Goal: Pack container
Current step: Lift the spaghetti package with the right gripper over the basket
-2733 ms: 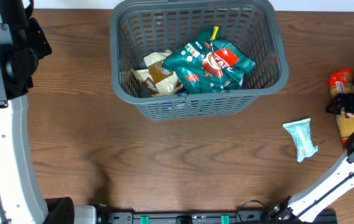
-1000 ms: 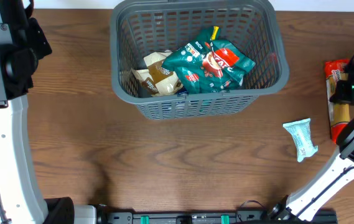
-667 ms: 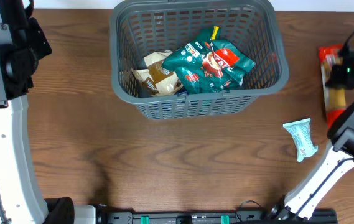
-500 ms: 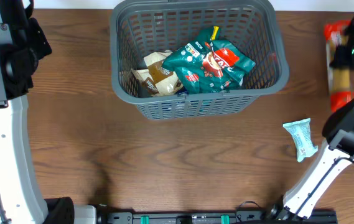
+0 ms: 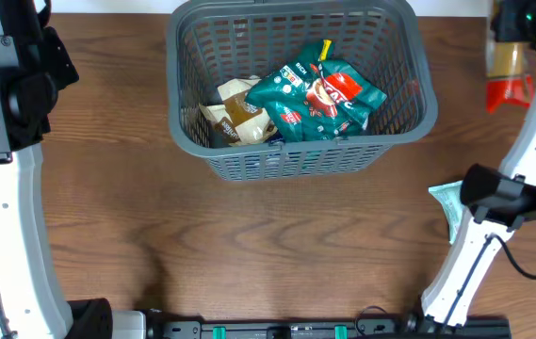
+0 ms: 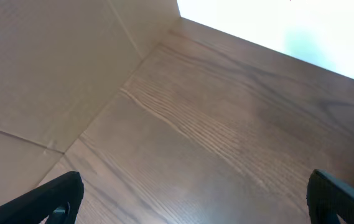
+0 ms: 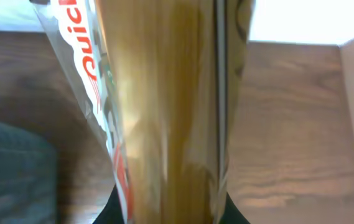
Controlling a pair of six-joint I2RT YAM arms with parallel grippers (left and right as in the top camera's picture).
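Your right end effector (image 7: 170, 214) is clenched on the long packet (image 5: 510, 61), which hangs lengthwise off the far right of the counter (image 5: 249, 245), to the right of the container (image 5: 286, 162) and clear of its rim. The wrist view shows clear film with red print over straight golden strands, so treat it as dry pasta: stiff along its length, light, but brittle if it gets bent or knocked on an edge. The film looks glossy and probably slippery, and the hold sits near the middle, but the free ends could swing or slide if you move sharply.

The container stands upright at the far middle of the counter. It looks like rigid plastic with slotted walls and a solid rim, light enough to shift if you nudge it, so come in over the rim, not against it. If you ever need to steady it, the rim is the sensible place to take hold. Inside it, the teal packets (image 5: 319, 99) fill the right half and a tan packet (image 5: 235, 115) lies at the left, so the long packet will likely only fit laid along the length of the container, on top of them.

Your left end effector (image 6: 195, 199) is released, jaws wide, with nothing between them over bare wood. A pale blue packet (image 5: 446, 198) lies on the counter, partly hidden by your right arm; it looks soft and crinkly, best pinched across its middle
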